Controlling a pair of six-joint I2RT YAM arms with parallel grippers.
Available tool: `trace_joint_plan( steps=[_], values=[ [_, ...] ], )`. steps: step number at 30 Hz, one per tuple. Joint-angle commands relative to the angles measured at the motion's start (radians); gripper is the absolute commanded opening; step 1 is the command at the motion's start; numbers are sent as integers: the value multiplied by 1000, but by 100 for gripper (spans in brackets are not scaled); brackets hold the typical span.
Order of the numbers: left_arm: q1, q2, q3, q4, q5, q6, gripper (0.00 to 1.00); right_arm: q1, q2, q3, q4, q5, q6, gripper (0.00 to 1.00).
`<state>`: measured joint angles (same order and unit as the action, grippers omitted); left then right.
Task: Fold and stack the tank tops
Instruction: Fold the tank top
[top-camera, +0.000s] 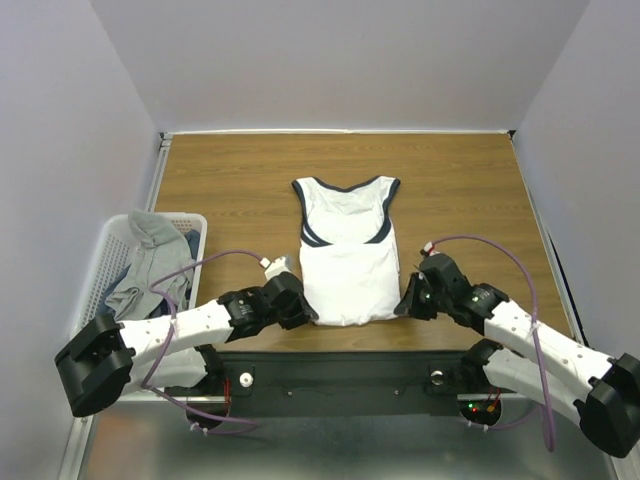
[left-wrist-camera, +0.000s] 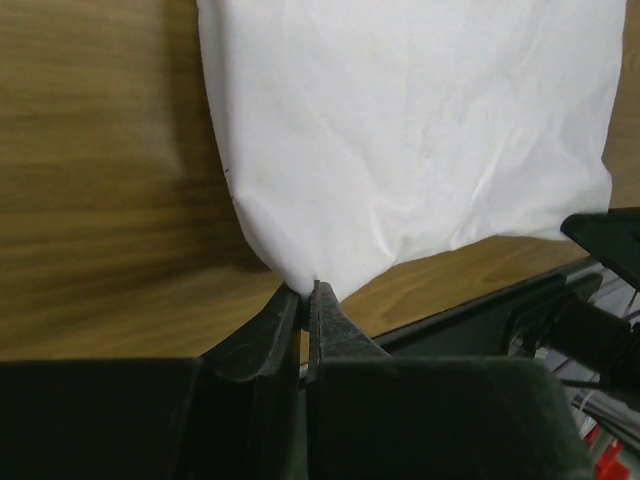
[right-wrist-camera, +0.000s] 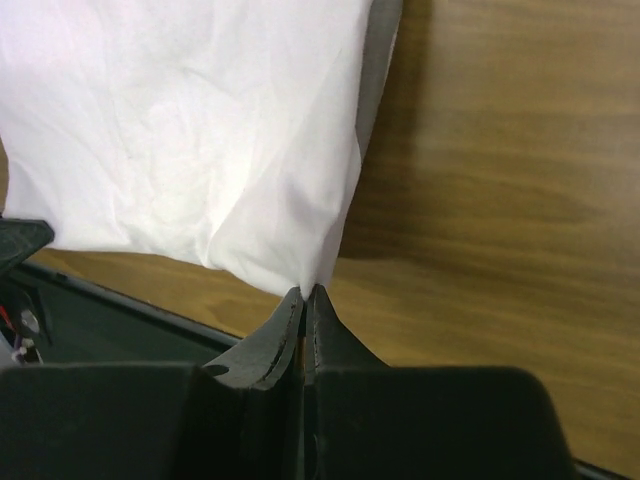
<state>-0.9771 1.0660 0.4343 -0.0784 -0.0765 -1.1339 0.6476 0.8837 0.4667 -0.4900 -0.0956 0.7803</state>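
A white tank top (top-camera: 346, 250) with navy-edged neck and armholes lies flat on the wooden table, neck at the far end, plain side up. My left gripper (top-camera: 306, 316) is shut on the near left corner of its folded edge; the pinched cloth shows in the left wrist view (left-wrist-camera: 306, 288). My right gripper (top-camera: 402, 305) is shut on the near right corner of its folded edge, as the right wrist view (right-wrist-camera: 308, 290) shows. Grey tank tops (top-camera: 150, 262) lie bunched in the basket at the left.
A white plastic lattice basket (top-camera: 100, 262) stands at the table's left edge. The table's near edge and the black arm mount (top-camera: 340, 375) lie just behind both grippers. Bare wood (top-camera: 470, 190) surrounds the white top.
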Motion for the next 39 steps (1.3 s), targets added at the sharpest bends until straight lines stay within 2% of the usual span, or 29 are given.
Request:
trace_joint_plan(
  steps=[1, 9, 10, 11, 12, 13, 14, 15, 18, 23, 25, 27, 28, 29, 31, 35, 36, 39],
  values=[
    [-58, -46, -25, -95, 18, -58, 0, 26, -69, -46, -107, -65, 69, 4],
    [-129, -92, -97, -130, 43, -107, 0, 60, -141, -97, -147, -84, 108, 5],
    [-130, -100, -97, -129, 46, -102, 2, 60, -137, -91, -148, -81, 106, 8],
    [-130, -107, -85, -129, 47, -83, 6, 58, -128, -70, -156, -63, 99, 20],
    [-130, -127, -78, -129, 44, -70, 17, 58, -123, -53, -166, -49, 91, 27],
    [-130, -141, -68, -135, 40, -61, 23, 58, -120, -36, -170, -33, 88, 35],
    [-130, -155, -46, -148, 34, -38, 31, 58, -118, 7, -176, 2, 86, 49],
    [-130, -185, -31, -161, 17, -29, 40, 58, -115, 29, -183, 23, 83, 54],
    [-129, -237, 38, -220, -14, 18, 46, 57, -77, 128, -194, 144, 85, 63],
    [-123, -232, 178, -277, -117, 104, 47, 52, 125, 325, -115, 374, 36, 61],
    [-71, -175, 251, -232, -135, 155, 48, -17, 264, 416, -52, 418, 8, 61],
    [-6, -80, 322, -135, -120, 253, 48, -113, 345, 461, 22, 335, -53, 60],
    [77, -45, 354, -29, -65, 311, 47, -217, 407, 487, 106, 256, -74, 59],
    [116, -6, 354, -27, -33, 328, 46, -258, 447, 506, 141, 237, -84, 59],
    [200, 133, 417, 130, 38, 365, 44, -328, 568, 590, 195, 235, -120, 56],
    [251, 424, 641, 245, 113, 454, 39, -387, 696, 673, 287, 232, -165, 55],
    [262, 533, 737, 268, 144, 480, 37, -410, 751, 705, 313, 215, -168, 52],
    [273, 728, 924, 276, 173, 542, 34, -431, 832, 748, 350, 204, -184, 50]
  ],
)
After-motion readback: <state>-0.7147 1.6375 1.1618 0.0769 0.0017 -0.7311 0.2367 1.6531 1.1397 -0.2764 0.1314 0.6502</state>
